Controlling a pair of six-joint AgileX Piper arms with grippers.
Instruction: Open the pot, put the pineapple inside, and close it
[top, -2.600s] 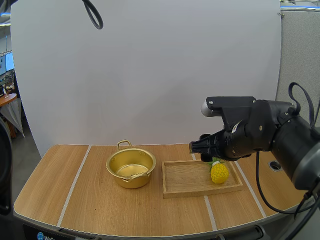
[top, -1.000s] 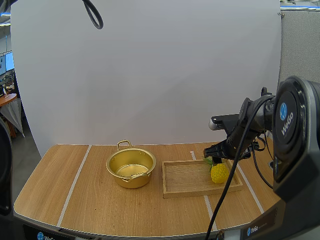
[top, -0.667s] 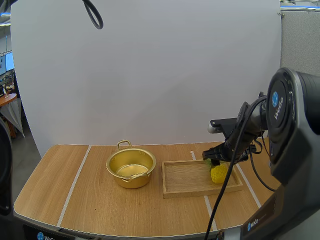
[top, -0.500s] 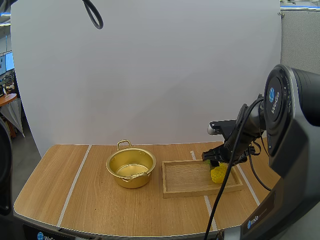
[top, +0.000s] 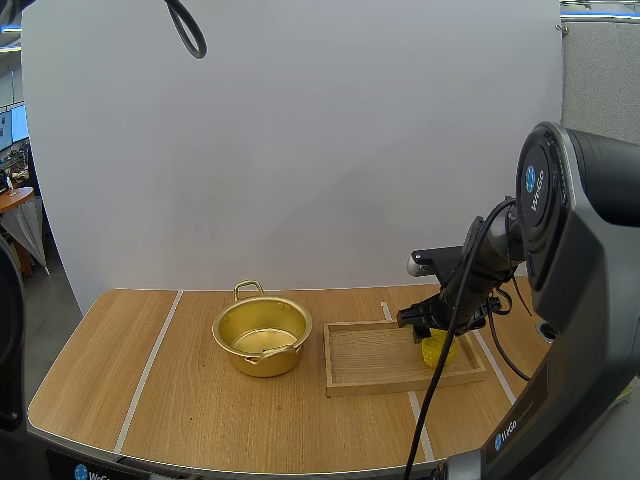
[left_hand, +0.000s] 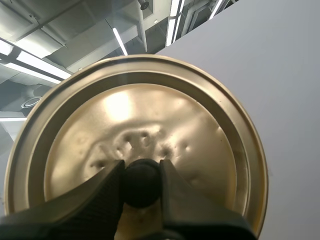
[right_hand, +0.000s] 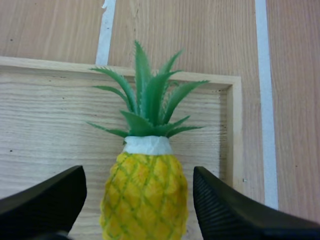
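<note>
Here right hand (right_hand: 137, 174) straddles the pineapple (right_hand: 145, 197), fingers (right_hand: 45, 200) apart; left hand (left_hand: 141, 167) pinches the lid knob (left_hand: 142, 184)

In the high view, our right hand (top: 427, 324) covers the upper part of the pineapple (top: 438, 349); in the right wrist view, the frame edge cuts off its base. The fingers (left_hand: 90, 197) of our left hand (left_hand: 142, 176) hide the lower rim of the lid (left_hand: 150, 107).
</note>
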